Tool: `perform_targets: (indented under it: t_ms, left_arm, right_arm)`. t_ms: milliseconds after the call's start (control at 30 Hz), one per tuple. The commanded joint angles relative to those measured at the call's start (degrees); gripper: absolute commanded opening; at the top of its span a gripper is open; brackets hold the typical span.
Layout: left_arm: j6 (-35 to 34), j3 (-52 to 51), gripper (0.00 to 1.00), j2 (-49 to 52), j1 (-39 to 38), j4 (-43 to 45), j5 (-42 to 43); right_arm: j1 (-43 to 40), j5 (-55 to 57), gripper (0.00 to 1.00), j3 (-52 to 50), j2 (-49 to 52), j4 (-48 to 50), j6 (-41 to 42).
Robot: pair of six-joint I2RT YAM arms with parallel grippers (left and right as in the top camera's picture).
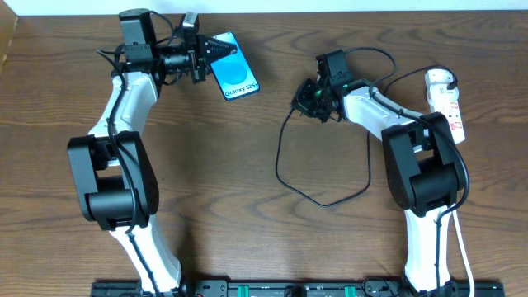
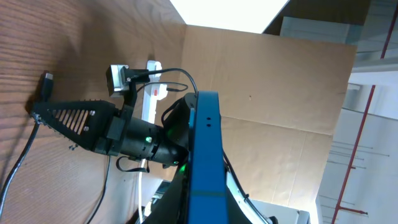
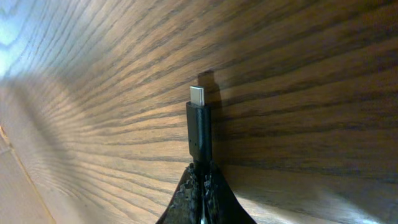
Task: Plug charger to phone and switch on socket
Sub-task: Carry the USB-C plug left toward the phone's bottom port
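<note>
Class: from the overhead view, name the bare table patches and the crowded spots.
Bare: the wood between the left arm and the charger loop, below the phone. Crowded: the right edge, where the right arm and socket bunch.

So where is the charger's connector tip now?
The tip sticks out of the right fingers; overhead, that is right of centre, between the phone and the socket.

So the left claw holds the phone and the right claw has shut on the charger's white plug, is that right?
Not quite. The right claw is shut on the charger at its black connector end, not its white plug; the right wrist view shows the tip sticking out past the fingers. The left claw does hold the phone.
</note>
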Motion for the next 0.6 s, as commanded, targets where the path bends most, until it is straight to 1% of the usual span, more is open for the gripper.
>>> perform_targets:
  t_ms: [0, 100, 200, 333, 467, 567]
  left_arm:
    - [-0.76, 0.63, 0.08, -1.01, -0.11, 0.2, 0.96]
    - [-0.74, 0.63, 0.07, -1.01, -0.11, 0.2, 0.96]
    - [-0.76, 0.63, 0.07, -1.01, -0.11, 0.2, 0.96]
    - [-0.76, 0.63, 0.07, -1.01, -0.11, 0.2, 0.98]
    - [-0.76, 0.63, 0.08, -1.01, -0.11, 0.2, 1.01]
    - [-0.96, 0.63, 0.07, -1.01, -0.11, 0.2, 1.03]
  right_arm:
    - [0.26, -0.24, 0.01, -0.2, 3.02, -0.9, -8.74]
    - [-0.72, -2.78, 0.01, -0.2, 2.99, -1.38, -12.9]
    - [-2.4, -15.15, 0.01, -0.17, 2.23, 0.11, -22.14]
    - [-4.55, -25.55, 0.01, -0.15, -0.11, -0.68, -30.03]
    - [-5.9, -31.23, 0.01, -0.15, -4.39, -5.68, -36.48]
    - [-5.97, -32.83, 0.01, -0.15, -8.94, -12.2, -43.76]
